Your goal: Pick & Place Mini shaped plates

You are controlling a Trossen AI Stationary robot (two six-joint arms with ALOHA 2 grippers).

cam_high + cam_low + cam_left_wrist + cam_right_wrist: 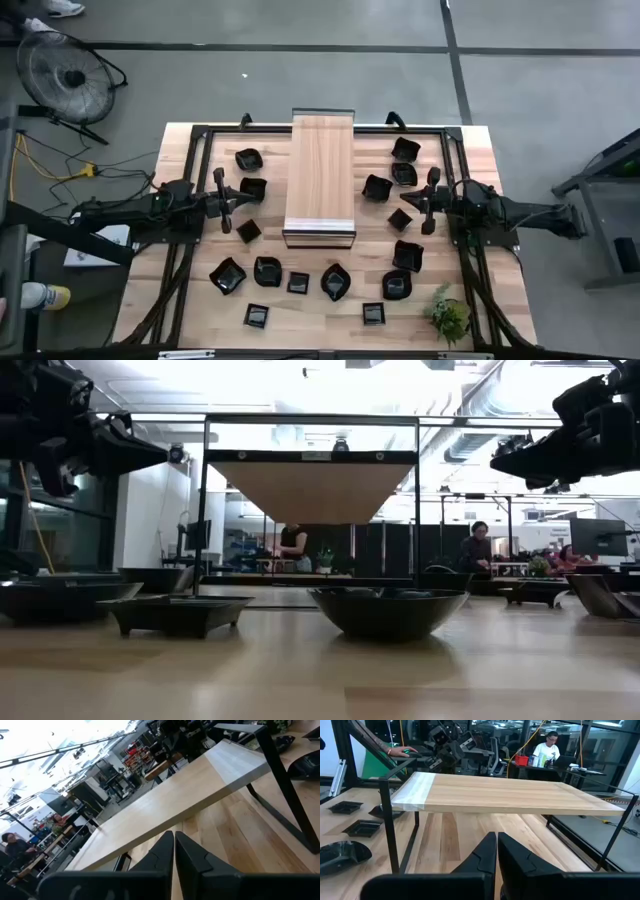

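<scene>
Black mini shaped plates [336, 281] are lying scattered around a raised wooden shelf [320, 175], while the left gripper [222, 201] and right gripper [428, 203], both pinched together and empty, are hovering beside it, plates just beside each.
</scene>
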